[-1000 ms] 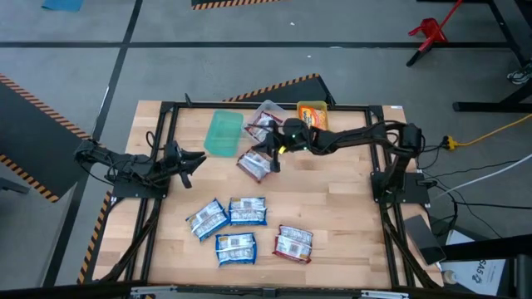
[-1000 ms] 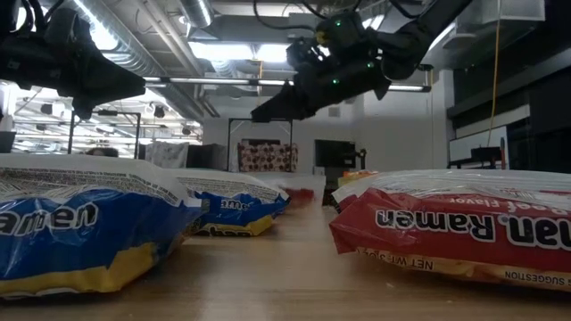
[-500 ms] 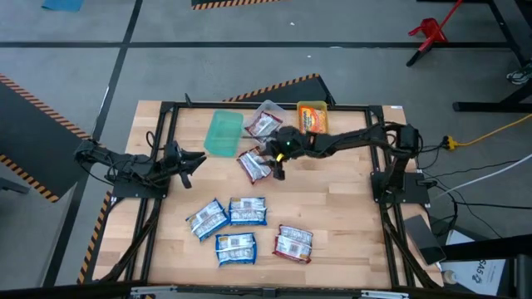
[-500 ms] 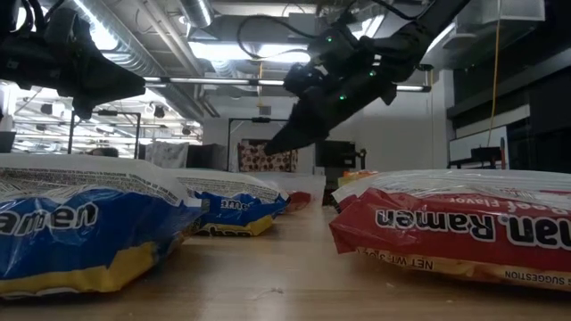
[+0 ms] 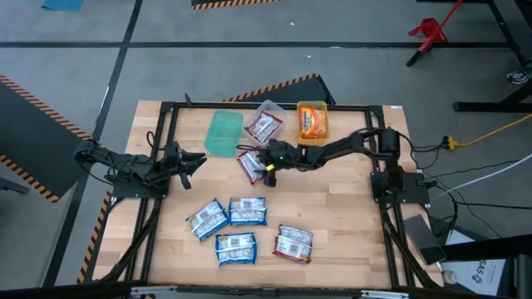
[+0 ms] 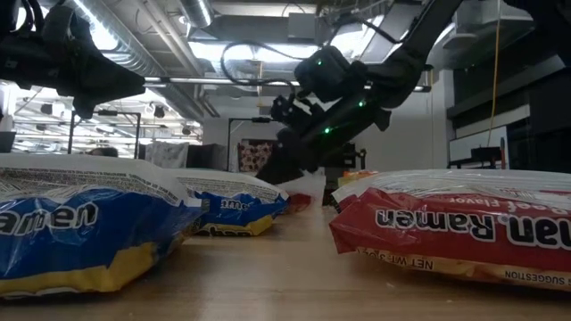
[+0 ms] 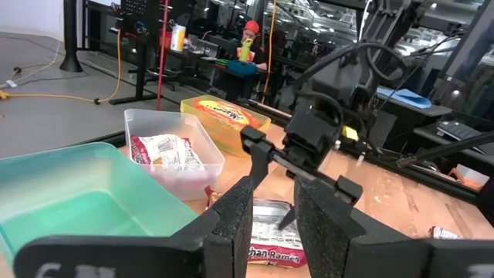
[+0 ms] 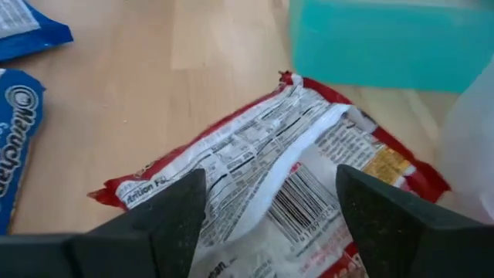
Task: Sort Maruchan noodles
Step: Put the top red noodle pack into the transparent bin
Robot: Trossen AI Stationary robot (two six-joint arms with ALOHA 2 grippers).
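Right gripper (image 5: 268,169) low over red packet (image 5: 252,165), fingers (image 8: 166,216) spread wide, packet lying face-down between and below them, beside green bin (image 5: 223,133). Left gripper (image 5: 189,162) parked well left, fingers parted, holding nothing.

The high view looks straight down on the whole wooden table (image 5: 332,208) from well above. The low view sits at tabletop height, very close to the nearest packets, facing level toward the table's twelve o'clock edge. The left wrist view looks across toward three o'clock. The right wrist view points steeply down, very near a red packet (image 8: 293,185) that the high and left wrist views also show.
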